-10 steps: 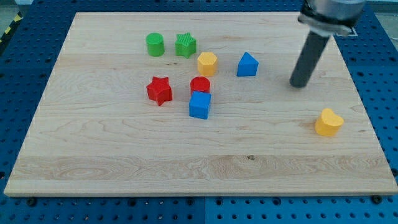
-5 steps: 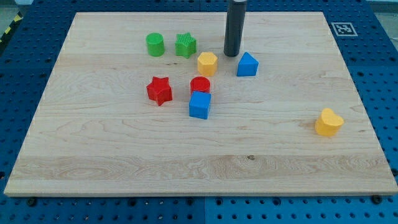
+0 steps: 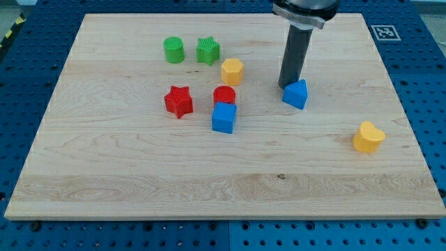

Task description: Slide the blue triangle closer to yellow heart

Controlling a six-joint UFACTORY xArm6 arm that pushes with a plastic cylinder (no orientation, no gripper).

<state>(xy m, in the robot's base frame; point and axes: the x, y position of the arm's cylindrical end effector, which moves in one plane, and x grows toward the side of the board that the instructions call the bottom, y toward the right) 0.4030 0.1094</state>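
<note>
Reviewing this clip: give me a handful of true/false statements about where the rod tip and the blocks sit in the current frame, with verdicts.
1. My tip is right against the blue triangle, on its upper-left side. True.
2. The blue triangle touches the yellow heart. False: bare board lies between them; the heart sits toward the view's lower right.
3. The blue cube sits just below the red cylinder. True.
4. The green star is left of the green cylinder. False: it is on the cylinder's right.
5. The red star is the block nearest the yellow heart. False: the blue triangle is nearest.
</note>
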